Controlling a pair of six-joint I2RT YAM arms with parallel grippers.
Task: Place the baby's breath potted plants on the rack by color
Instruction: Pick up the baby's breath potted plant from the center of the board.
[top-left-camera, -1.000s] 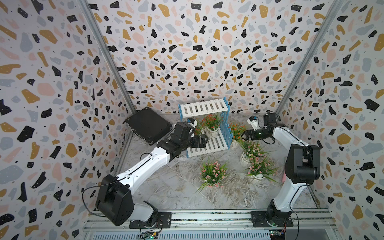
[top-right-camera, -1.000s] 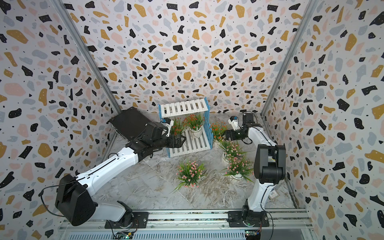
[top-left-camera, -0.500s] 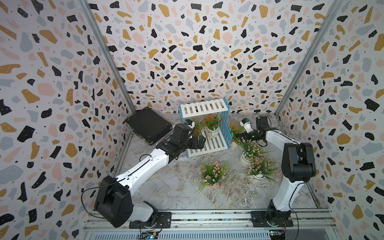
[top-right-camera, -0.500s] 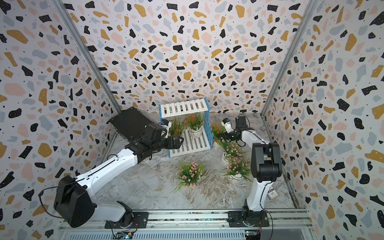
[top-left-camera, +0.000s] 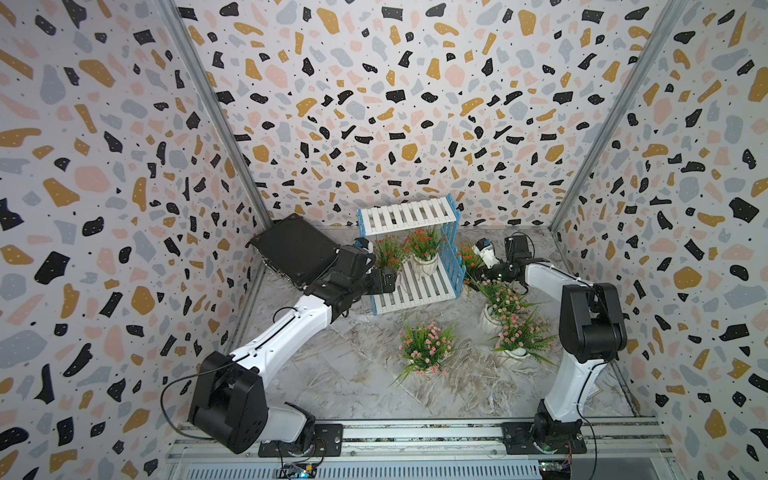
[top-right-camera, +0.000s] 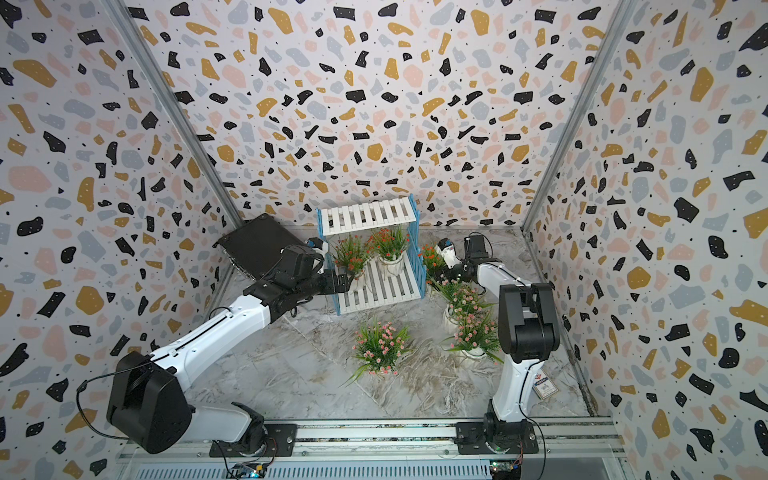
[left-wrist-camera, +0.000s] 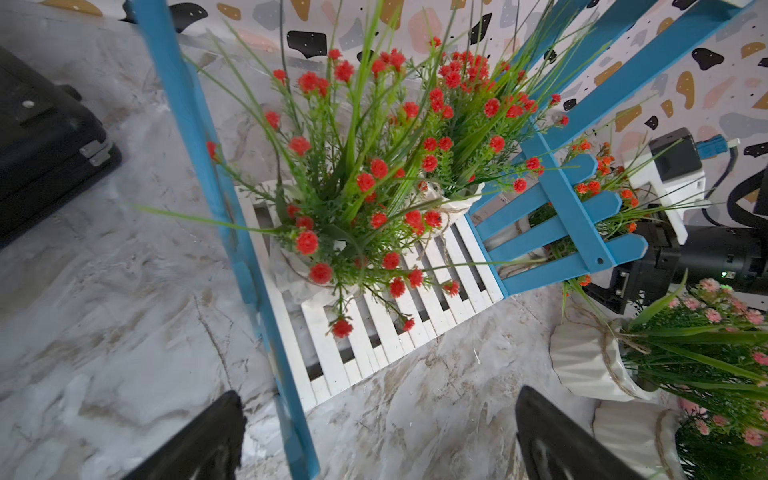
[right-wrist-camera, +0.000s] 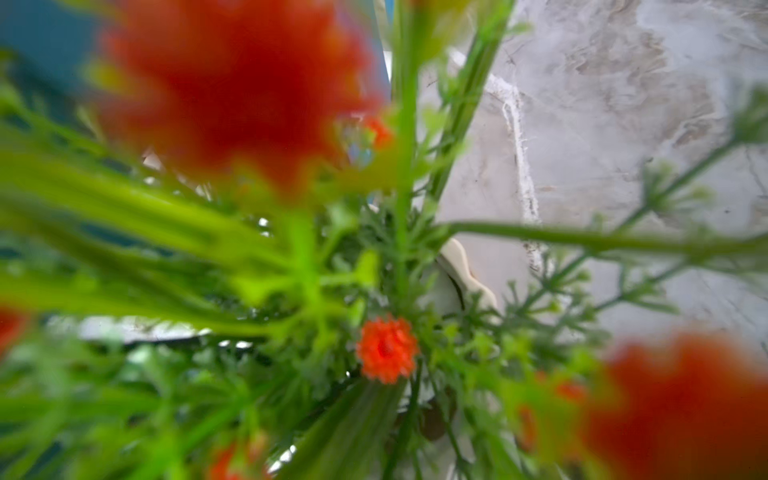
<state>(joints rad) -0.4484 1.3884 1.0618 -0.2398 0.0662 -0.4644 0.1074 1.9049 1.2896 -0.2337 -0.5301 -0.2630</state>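
The rack stands at the back, white slats in blue side frames. Two orange-red baby's breath potted plants sit on its lower shelf. A third orange-red one stands on the floor just right of the rack. My right gripper hangs over it, its jaws hidden by foliage in the right wrist view. Three pink plants stand on the floor. My left gripper is open and empty at the rack's front left corner.
A flat black case leans in the back left corner behind my left arm. The patterned walls close in on three sides. The rack's top shelf bears nothing. The marble floor runs to the front rail.
My right gripper has moved left and down onto the orange-red plant beside the rack. My left gripper has drawn back a little from the rack's lower shelf.
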